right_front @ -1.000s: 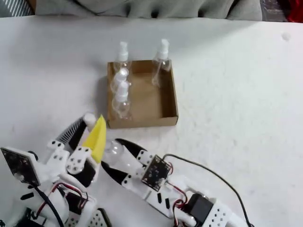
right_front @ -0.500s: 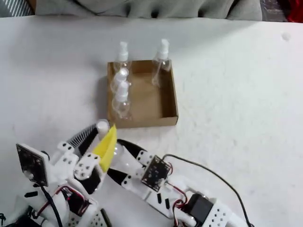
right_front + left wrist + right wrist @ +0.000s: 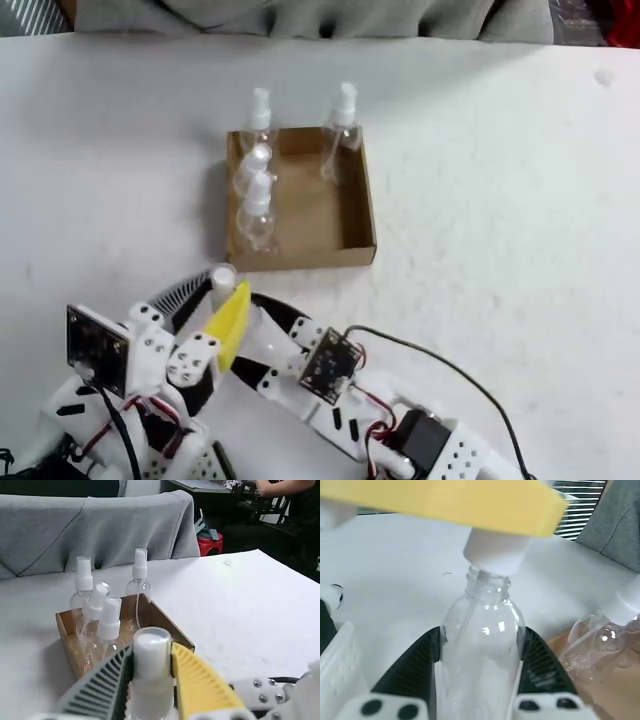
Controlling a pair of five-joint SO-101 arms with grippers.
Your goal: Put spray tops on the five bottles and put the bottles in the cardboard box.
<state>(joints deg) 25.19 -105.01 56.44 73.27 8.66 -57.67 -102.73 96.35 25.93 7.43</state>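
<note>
Spray top meets bottle: the left gripper [image 3: 151, 651] clamps a white spray top [image 3: 151, 672] between its grey and yellow fingers [image 3: 197, 680], directly over the open neck of a clear bottle [image 3: 482, 630]. The right gripper [image 3: 480, 670] grips that bottle upright on the near side of the table [image 3: 500, 200]. The collar touches the neck, apparently unseated, so the coming move looks to run straight down the bottle's vertical axis. Just beyond, the cardboard box [image 3: 364, 190] holds four capped bottles [image 3: 258, 212].

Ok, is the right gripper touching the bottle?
Touching. The right wrist view shows the right gripper with its black fingers pressed against both sides of the bottle, no gap.
</note>
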